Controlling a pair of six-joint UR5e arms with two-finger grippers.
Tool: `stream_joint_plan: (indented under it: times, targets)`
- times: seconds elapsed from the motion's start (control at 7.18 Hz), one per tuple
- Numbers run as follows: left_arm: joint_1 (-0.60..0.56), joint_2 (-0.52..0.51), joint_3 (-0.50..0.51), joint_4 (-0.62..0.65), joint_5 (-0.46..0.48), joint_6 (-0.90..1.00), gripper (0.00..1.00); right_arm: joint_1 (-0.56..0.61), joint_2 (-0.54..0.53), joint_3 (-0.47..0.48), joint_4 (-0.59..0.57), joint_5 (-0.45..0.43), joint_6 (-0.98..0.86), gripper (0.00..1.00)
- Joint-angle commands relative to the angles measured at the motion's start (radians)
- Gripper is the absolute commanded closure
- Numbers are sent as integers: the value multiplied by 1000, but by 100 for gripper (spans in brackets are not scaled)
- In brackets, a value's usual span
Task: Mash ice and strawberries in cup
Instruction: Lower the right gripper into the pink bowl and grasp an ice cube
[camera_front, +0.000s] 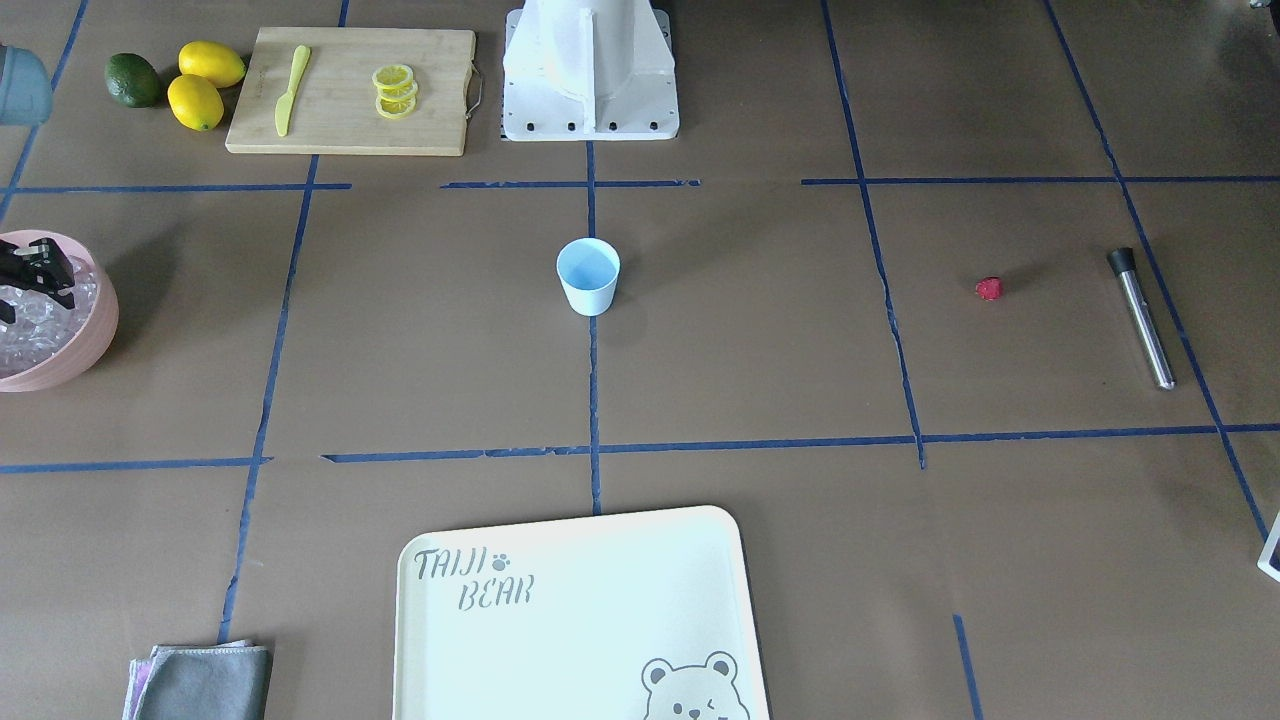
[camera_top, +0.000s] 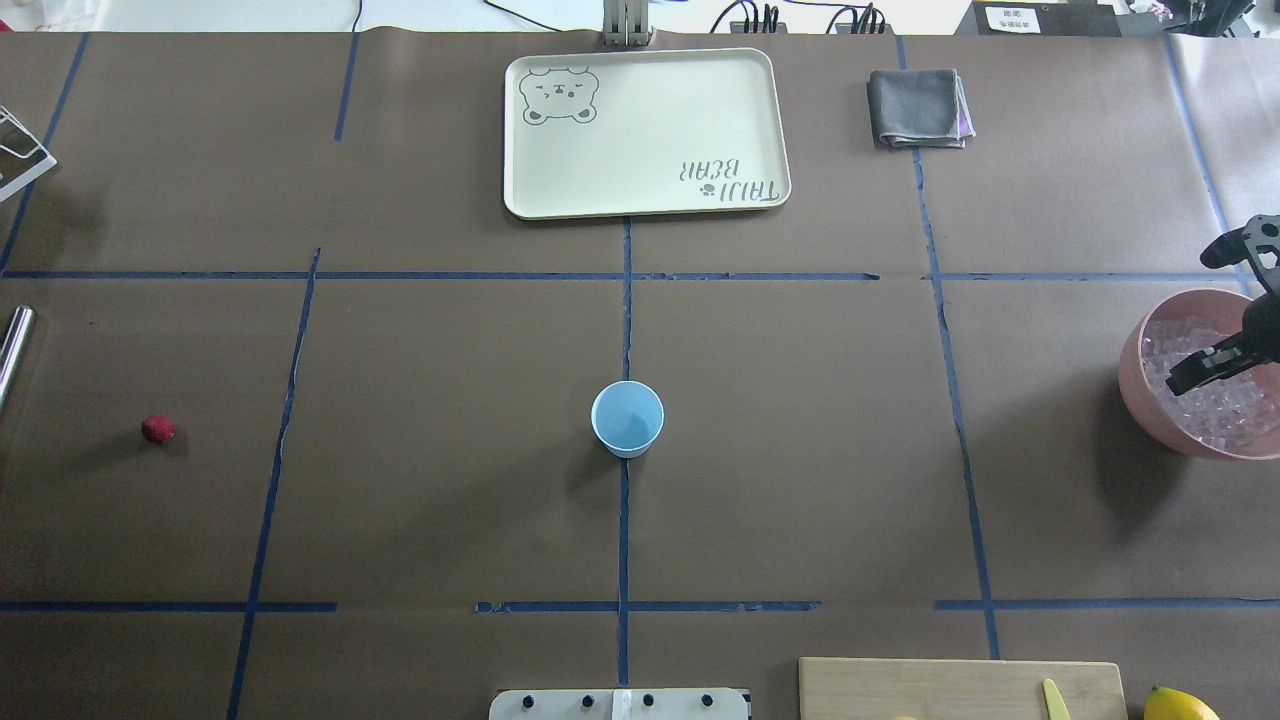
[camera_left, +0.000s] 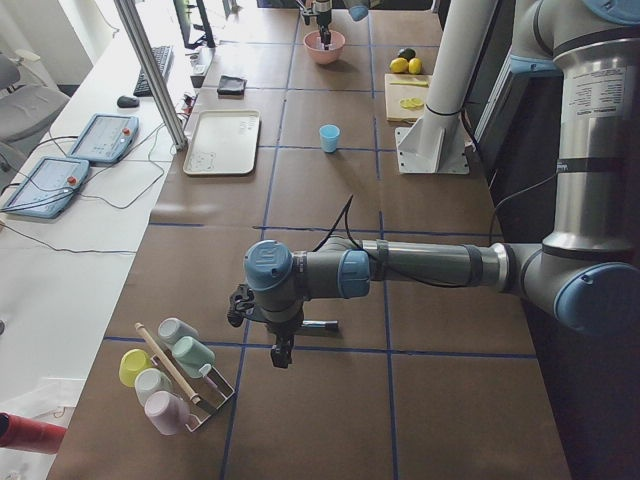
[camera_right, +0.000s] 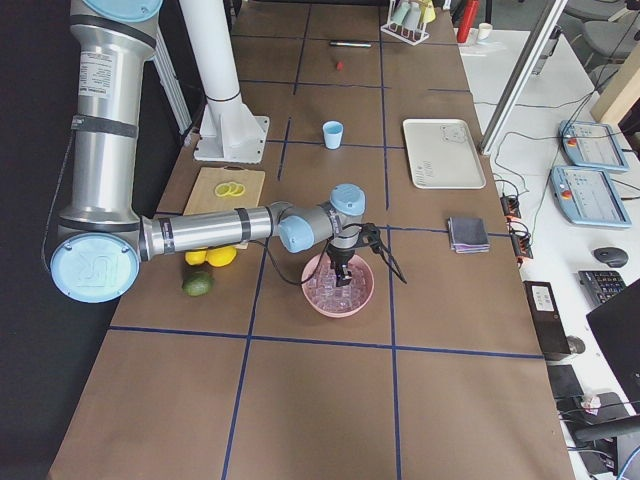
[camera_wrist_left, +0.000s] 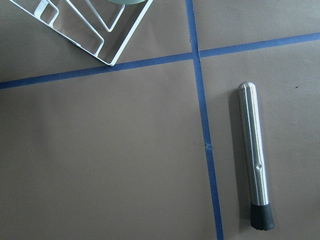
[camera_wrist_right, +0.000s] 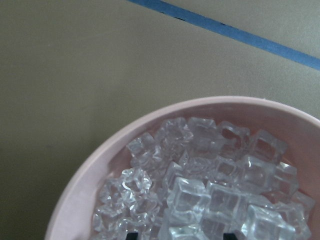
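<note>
Ice lies heaped in the pink bowl, directly under the right gripper. That gripper hangs over the pile with its fingertips spread and cubes between them, and we cannot tell whether they touch the ice. The cup stands upright at the middle of the table, well apart from the bowl and from both grippers, and we see its pale blue inside. The 1 strawberry lies on the table on the robot's left, well apart from the cup and near the metal muddler. The left gripper hovers above the table just beside that muddler, near a wire rack holding pastel cups. We cannot tell whether its fingers are spread or pressed together.
</note>
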Motion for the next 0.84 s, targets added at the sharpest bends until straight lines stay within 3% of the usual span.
stream_joint_plan:
  times: [0.0, 0.14, 0.7]
  targets:
    - [2, 0, 0, 0, 0, -1, 0, -1, 0, -1, -1, -3, -3, 45]
    - [2, 0, 0, 0, 0, -1, 0, -1, -2, -1, -1, -3, -3, 63]
    - [2, 0, 0, -1, -1, 1, 0, 1, -6, 2, -1, -1, -6, 95]
